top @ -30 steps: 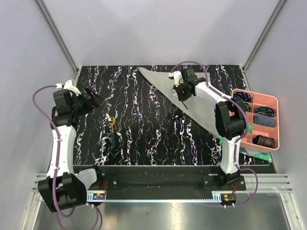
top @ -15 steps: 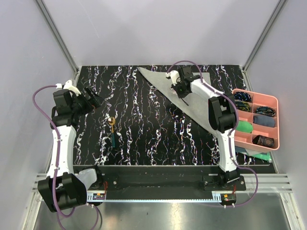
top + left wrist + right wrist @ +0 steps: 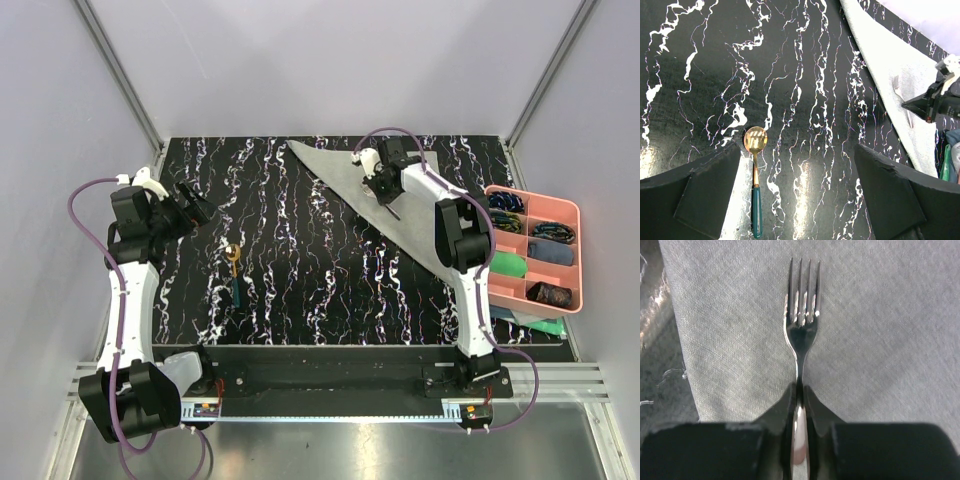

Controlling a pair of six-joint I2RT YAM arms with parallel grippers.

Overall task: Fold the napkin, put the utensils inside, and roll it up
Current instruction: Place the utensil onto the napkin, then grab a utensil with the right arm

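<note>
The grey-green napkin [image 3: 335, 168] lies folded into a triangle at the back right of the table, and it fills the right wrist view [image 3: 880, 340]. My right gripper [image 3: 381, 186] hangs over it, shut on the neck of the fork [image 3: 801, 325]. The fork's tines point away over the cloth, and its handle runs between the fingers [image 3: 777, 410]. The gold spoon [image 3: 234, 268] with a teal handle lies on the black marbled table at the left. My left gripper [image 3: 193, 205] is open above the table, with the spoon [image 3: 755, 165] well below its fingers.
A pink tray [image 3: 575, 250] with several filled compartments stands at the right edge. Folded dark green and teal cloths [image 3: 540, 325] lie in front of it. Grey walls close in the back and both sides.
My right gripper, still holding the fork, shifted a little left and back, then slightly right again over the napkin. The left arm and the spoon have not moved.
</note>
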